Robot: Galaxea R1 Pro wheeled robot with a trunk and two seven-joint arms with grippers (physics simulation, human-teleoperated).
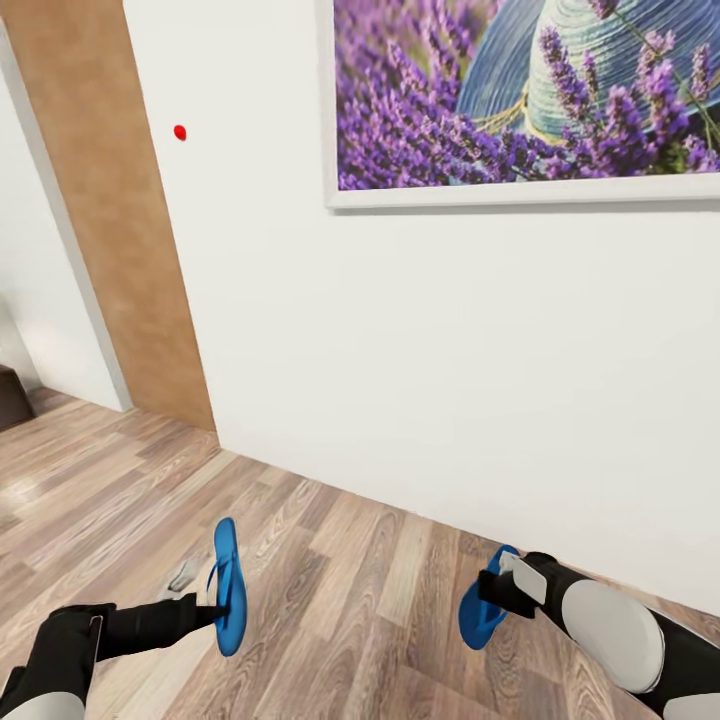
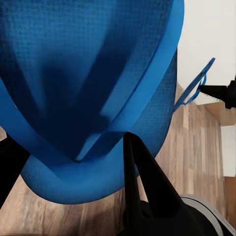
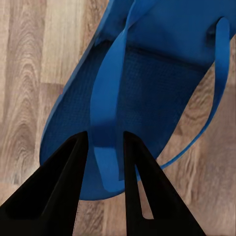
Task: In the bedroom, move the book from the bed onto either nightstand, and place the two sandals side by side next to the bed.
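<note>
Both jaws are clenched on sandals: left gripper (image 1: 212,612) holds one (image 1: 229,586) upright, right gripper (image 1: 492,592) grips the other (image 1: 481,602) by its strap (image 3: 109,103), above plank floor (image 1: 340,590). Carrying step, I judge; next, find the bed.

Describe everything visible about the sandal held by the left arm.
The left sandal is a bright blue flat flip-flop with a finely dotted, foam-like sole and thin blue thong straps. It hangs on edge above the wood-plank floor, long axis roughly upright in the head view. The left tool is shut on it near the straps; nothing else touches it.
</note>
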